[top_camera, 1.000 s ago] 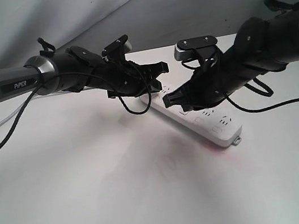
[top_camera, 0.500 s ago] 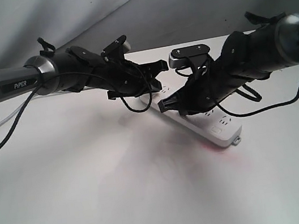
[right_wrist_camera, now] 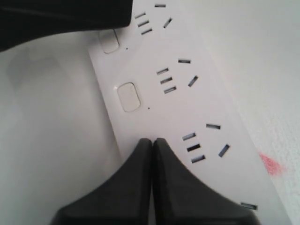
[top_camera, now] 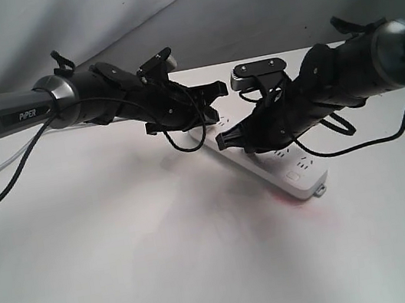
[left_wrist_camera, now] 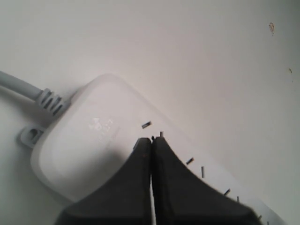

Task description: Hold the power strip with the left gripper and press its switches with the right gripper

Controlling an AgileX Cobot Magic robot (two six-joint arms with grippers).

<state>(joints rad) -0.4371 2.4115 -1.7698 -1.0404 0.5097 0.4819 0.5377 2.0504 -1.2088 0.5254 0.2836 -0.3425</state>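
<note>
- The power strip (top_camera: 300, 174) is lying flat on the white table (top_camera: 129, 272). It is running diagonally from its rounded near-right end toward the far left.
- A small near tab (top_camera: 319, 191) is sticking out of that near end, and a faint reddish patch (top_camera: 293, 202) is showing on the table beside it.
- The right gripper (right_wrist_camera: 152, 140) is pointing at the strip's middle with its fingers pressed together, gripping nothing. Its tips are sitting over the strip's top by the button-side edge, just short of one of the switches (right_wrist_camera: 129, 97). Whether they are touching the plastic is unclear.
- A farther switch (right_wrist_camera: 110, 43) is being partly covered by a dark shape (right_wrist_camera: 61, 18).
- The left gripper (left_wrist_camera: 151, 139) is likewise fully closed and empty. Its tips are bearing on the strip's top near the far end.
- A grey cable (left_wrist_camera: 23, 86) is leaving that far end beside a far tab (left_wrist_camera: 30, 136). In the exterior view the left arm is hiding this end.
</note>
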